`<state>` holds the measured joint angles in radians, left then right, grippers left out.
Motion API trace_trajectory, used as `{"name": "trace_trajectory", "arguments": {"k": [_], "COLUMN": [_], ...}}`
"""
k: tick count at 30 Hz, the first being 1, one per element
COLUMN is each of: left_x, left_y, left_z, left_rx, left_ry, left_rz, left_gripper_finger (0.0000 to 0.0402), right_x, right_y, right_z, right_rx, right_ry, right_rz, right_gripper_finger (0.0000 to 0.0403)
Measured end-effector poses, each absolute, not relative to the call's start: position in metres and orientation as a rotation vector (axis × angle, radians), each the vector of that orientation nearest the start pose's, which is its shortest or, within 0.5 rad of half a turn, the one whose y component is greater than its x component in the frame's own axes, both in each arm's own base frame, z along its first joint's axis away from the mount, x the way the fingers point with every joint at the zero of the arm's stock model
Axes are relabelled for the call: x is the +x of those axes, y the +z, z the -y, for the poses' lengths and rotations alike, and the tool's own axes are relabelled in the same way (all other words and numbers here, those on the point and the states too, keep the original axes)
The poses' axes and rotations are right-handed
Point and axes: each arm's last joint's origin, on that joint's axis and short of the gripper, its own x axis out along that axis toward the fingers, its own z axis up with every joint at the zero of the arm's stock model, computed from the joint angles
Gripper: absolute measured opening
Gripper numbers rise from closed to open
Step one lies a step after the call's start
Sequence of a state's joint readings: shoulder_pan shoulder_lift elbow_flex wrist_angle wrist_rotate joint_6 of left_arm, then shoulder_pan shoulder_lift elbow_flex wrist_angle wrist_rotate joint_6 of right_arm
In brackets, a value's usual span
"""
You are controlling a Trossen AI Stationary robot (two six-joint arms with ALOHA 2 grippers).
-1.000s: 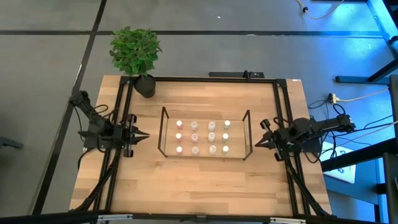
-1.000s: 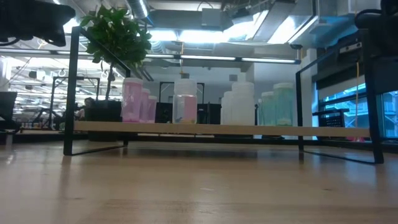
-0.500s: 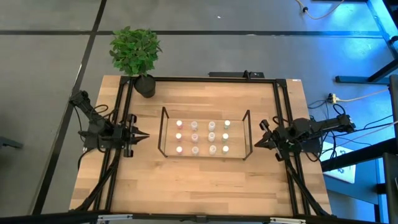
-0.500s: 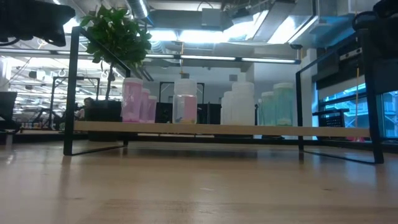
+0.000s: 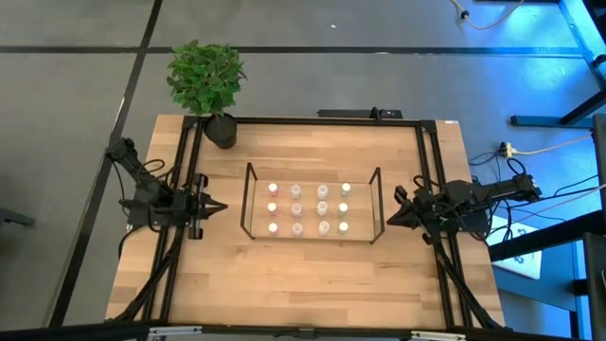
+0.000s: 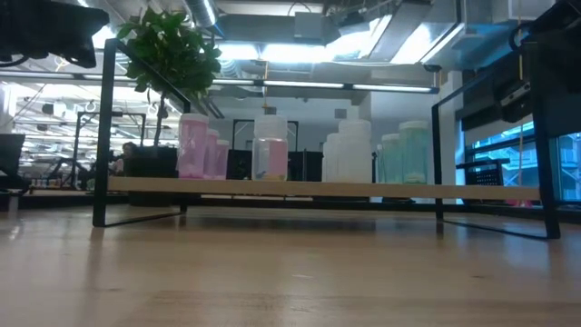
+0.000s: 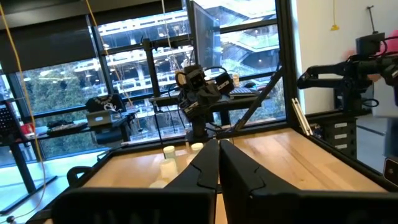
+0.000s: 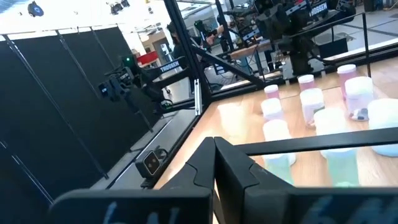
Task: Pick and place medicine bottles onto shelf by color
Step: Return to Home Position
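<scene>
The wooden worktop (image 5: 303, 275) carries the shelf (image 5: 364, 210) at its middle (a potted plant (image 5: 206, 78) stands at the far left corner). The left gripper (image 5: 220, 206) is near the shelf's left end and the right gripper (image 5: 392, 218) is just beside its right end. Both have their fingers pressed together and hold nothing. Twelve medicine bottles (image 5: 322, 208) stand upright on the shelf board, four columns of three.

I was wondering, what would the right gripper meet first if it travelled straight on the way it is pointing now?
Probably the shelf: its right end rods lie just ahead of the right gripper, with the green medicine bottles standing behind them, as far as depth can be judged.
</scene>
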<state>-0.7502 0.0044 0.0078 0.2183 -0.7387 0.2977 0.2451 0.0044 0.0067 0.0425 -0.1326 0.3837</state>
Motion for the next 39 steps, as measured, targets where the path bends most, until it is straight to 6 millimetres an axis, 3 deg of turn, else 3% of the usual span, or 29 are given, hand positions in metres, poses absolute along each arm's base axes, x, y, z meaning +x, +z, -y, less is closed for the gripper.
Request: {"name": "trace_trajectory", "arguments": {"k": [16,39], "left_x": [0.0775,0.0775], "left_y": [0.1851,0.1851], "left_z": [0.0456,0.0456], "left_rx": [0.147,0.147], "left_ry": [0.013,0.013], "left_rz": [0.163,0.163], "left_gripper_finger": [0.0031,0.0001], "right_x": [0.0934,0.0933], "right_y": [0.1697,0.1697], "right_z": [-0.0273,-0.0273], "right_rx": [0.383,0.383], "right_ry": [0.382,0.382], "right_rz": [-0.028,-0.027], "right_gripper_finger": [0.0010,0.0010]}}
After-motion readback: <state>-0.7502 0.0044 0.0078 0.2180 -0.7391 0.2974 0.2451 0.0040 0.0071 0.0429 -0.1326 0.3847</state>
